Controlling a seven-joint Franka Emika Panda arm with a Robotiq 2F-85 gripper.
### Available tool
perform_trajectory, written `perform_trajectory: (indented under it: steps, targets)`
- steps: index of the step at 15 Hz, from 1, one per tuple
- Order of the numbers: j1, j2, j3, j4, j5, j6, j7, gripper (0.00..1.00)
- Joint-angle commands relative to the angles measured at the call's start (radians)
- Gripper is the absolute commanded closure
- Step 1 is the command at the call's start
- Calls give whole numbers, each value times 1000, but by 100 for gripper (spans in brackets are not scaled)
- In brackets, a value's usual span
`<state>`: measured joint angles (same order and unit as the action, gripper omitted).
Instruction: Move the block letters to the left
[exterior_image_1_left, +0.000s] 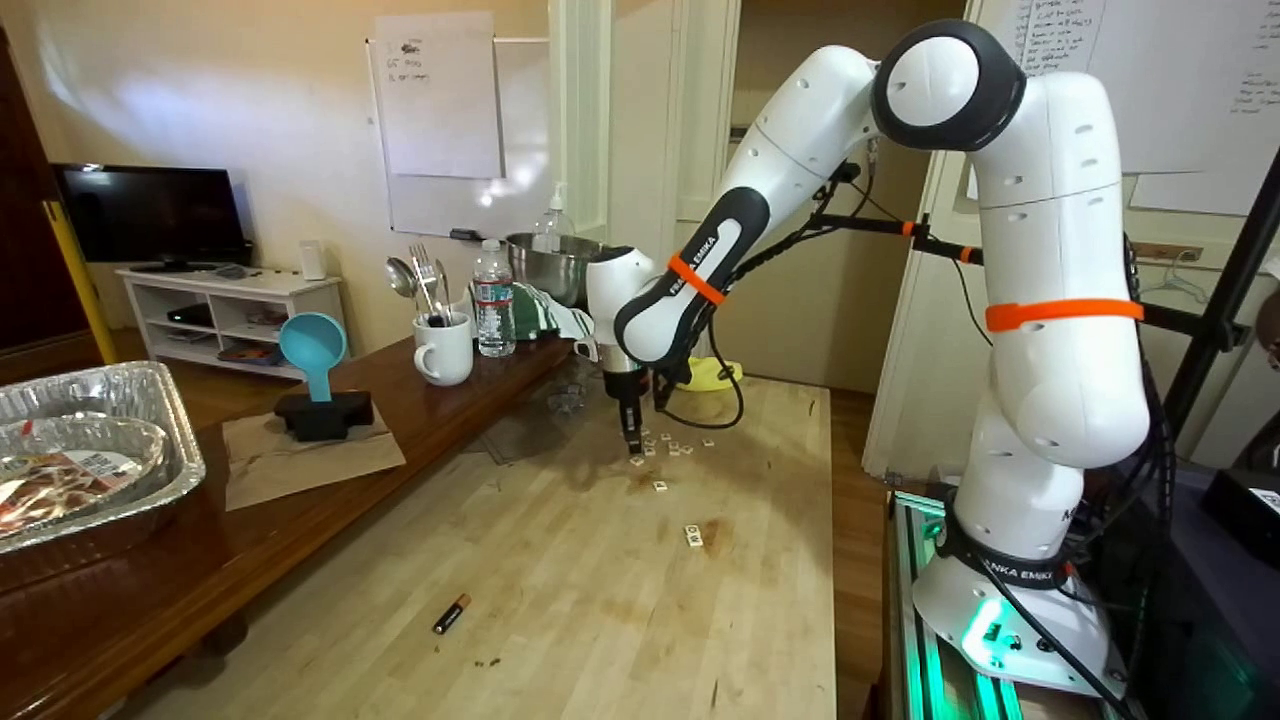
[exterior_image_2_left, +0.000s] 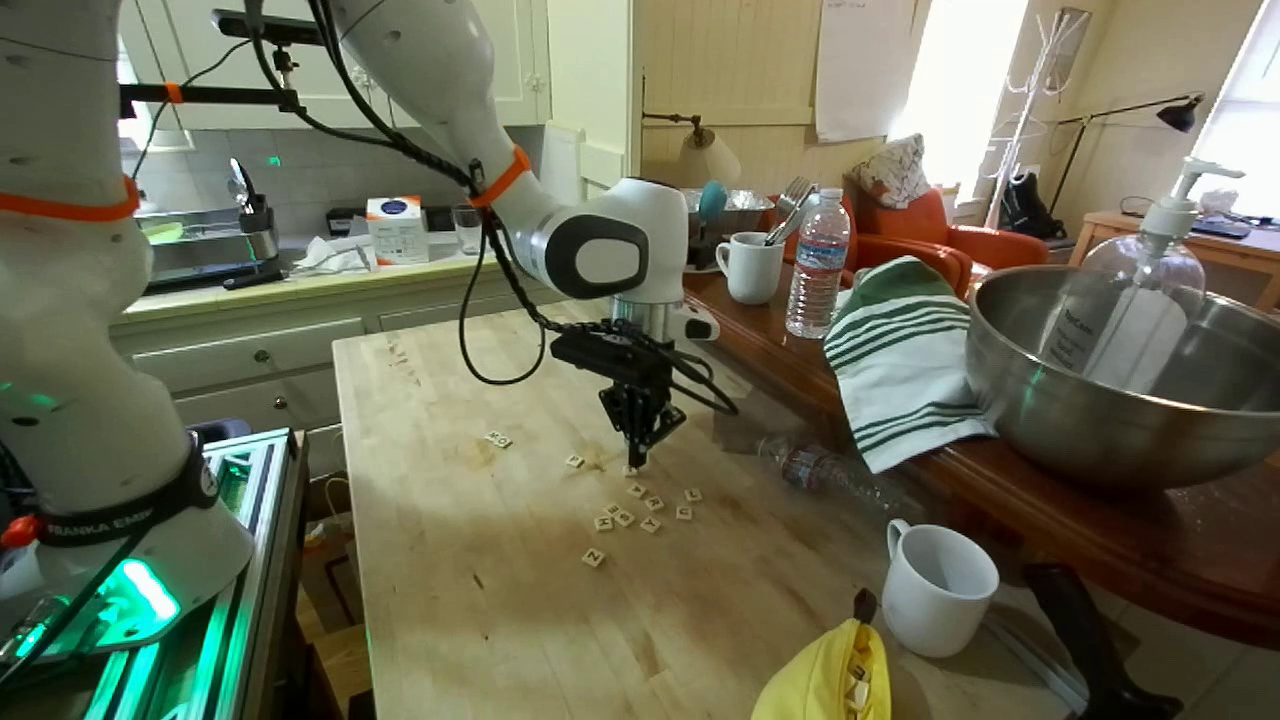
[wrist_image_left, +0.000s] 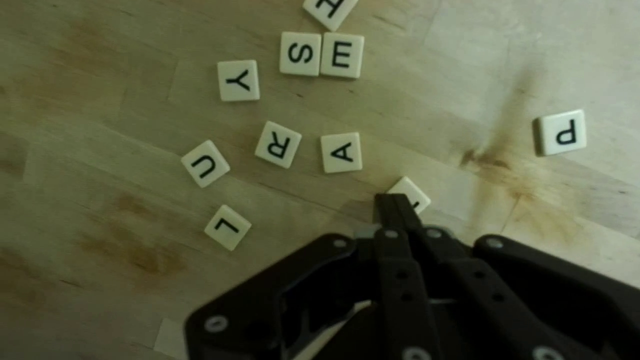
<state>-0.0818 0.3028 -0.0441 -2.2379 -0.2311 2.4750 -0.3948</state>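
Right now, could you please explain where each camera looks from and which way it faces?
In an exterior view: near the battery, facing along the table, a whiteboard beyond; the arm shows uncropped.
In an exterior view: near the yellow pouch, facing roughly the opposite way, toward kitchen drawers; the arm is cropped, its gripper visible.
Wrist view: on the arm, facing down at the block letters; of the arm, only the gripper shows.
Both exterior views share table, arm, gripper and block letters.

In both exterior views, facing inward from opposite edges of the worktop (exterior_image_1_left: 590, 570), sharing its middle; in wrist view, close overhead.
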Motion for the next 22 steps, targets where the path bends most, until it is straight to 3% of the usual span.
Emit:
perform_trajectory:
  steps: [1, 12, 22]
  targets:
    - [-13, 46, 3, 26, -6, 37, -12, 100]
    - [-8, 49, 21, 14, 10, 16, -12, 100]
    - [41, 26, 33, -11, 72, -58, 211, 100]
